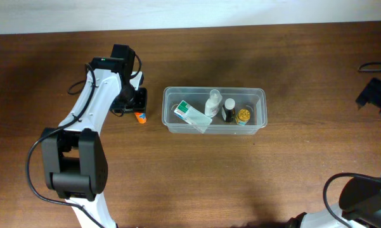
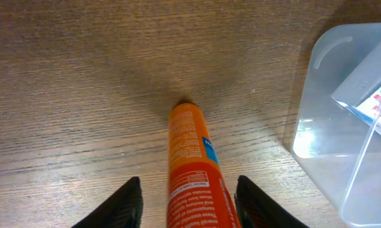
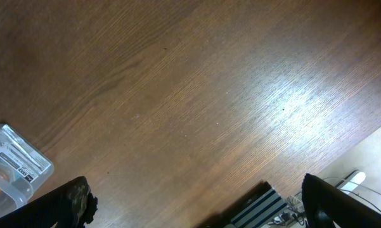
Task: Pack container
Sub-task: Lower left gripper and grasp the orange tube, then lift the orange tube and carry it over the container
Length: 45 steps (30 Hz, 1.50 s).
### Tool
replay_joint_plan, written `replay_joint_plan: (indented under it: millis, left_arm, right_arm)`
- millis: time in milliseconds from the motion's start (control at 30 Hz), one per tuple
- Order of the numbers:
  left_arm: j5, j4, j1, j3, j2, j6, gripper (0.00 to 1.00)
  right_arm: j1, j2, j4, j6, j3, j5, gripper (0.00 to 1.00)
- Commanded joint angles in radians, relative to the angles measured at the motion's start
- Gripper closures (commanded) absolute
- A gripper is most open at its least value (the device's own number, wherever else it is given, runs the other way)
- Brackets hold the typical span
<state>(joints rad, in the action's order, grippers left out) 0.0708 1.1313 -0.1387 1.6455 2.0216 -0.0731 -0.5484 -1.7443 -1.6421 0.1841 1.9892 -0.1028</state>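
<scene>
The container (image 1: 260,92), a clear plastic tub, stands mid-table and holds a white-and-green box (image 1: 191,115), a white bottle (image 1: 213,101), a dark bottle (image 1: 229,111) and a yellow-topped jar (image 1: 243,116). An orange tube (image 1: 140,117) stands upright on the wood just left of it. My left gripper (image 1: 139,113) is low over that tube. In the left wrist view its jaws straddle the orange tube (image 2: 193,164), with wood showing between the left finger (image 2: 123,206) and the tube. The container's corner (image 2: 342,126) is at the right. My right gripper (image 3: 196,202) stands wide open over bare wood, far right.
In the right wrist view, the container's end (image 3: 12,168) is at the left. A striped object with cables (image 3: 266,202) sits at the table's edge. The right arm's dark body (image 1: 374,94) is at the overhead view's right edge.
</scene>
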Motion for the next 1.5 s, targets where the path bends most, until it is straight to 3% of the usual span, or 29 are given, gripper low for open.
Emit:
replay_joint_plan:
  millis: [0, 433, 533, 833, 1133, 1467]
  left_arm:
    - [-0.008, -0.003, 0.002, -0.012, 0.019, 0.006, 0.58]
    - [-0.009, 0.006, 0.002, -0.011, 0.018, 0.006, 0.64]
    - [-0.009, 0.006, 0.002, -0.007, 0.018, 0.006, 0.71]
    - [-0.009, 0.076, 0.002, 0.082, 0.018, 0.006, 0.72]
    - [-0.005, 0.283, 0.002, 0.336, 0.018, 0.006, 0.71]
    - [0.177, 0.499, -0.02, 0.725, 0.018, 0.006, 0.71]
  right_arm:
    - [-0.002, -0.005, 0.001, 0.009, -0.003, 0.006, 0.02]
    - [-0.002, -0.005, 0.001, 0.009, -0.003, 0.005, 0.02]
    - [-0.002, -0.005, 0.001, 0.008, -0.003, 0.005, 0.02]
    - [-0.002, -0.005, 0.001, 0.009, -0.003, 0.006, 0.02]
    - [-0.002, -0.005, 0.001, 0.009, -0.003, 0.005, 0.02]
    - [-0.002, -0.005, 0.001, 0.008, -0.003, 0.006, 0.02]
